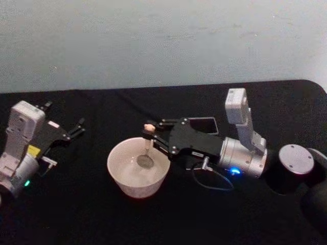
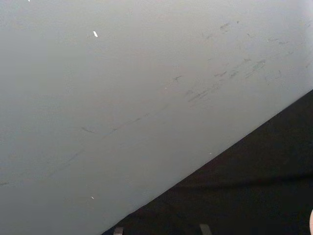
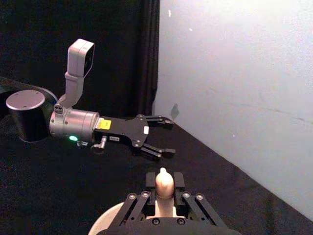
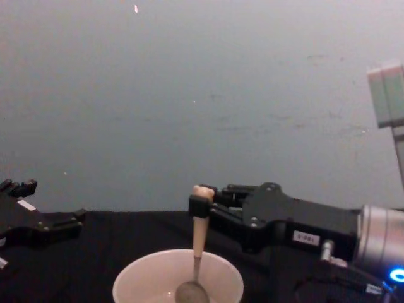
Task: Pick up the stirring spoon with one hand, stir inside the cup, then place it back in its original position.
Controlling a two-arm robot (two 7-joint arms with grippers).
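Right jaws: you had them clamped on the cream handle of the stirring spoon [image 1: 146,148] [image 4: 198,243] [image 3: 164,183], just under its small bear head and directly above the cup [image 1: 110,166] [image 4: 126,278] [image 3: 98,225].
Right gripper: your right gripper [image 1: 149,137] [image 4: 201,207] [image 3: 165,196] reached in roughly level over the cup's right rim. Its black body and silver wrist trailed away to the cup's right, with a blue light glowing on the wrist.
Stirring spoon: it hung nearly upright, with the metal bowl down inside the cup near the middle. You could not tell whether the bowl touched the bottom.
Cup: it stood upright on the tabletop [image 1: 204,214], its open mouth under the right gripper's fingertips.
Left jaws: you had them spread apart with nothing between them.
Left gripper: your left gripper [image 1: 79,127] [image 3: 164,137] [image 4: 53,202] sat well to the cup's left, clear of it and low over the tabletop. Its fingers pointed towards the far side of the cup.
Dark box: a dark square box [image 1: 207,124] lay beyond the cup and to its right, mostly hidden behind the right gripper.
Tabletop: it was black and ran out on every side of the cup.
Wall: a pale wall [image 1: 153,41] [image 2: 122,73] rose beyond the tabletop's far edge, behind the cup.
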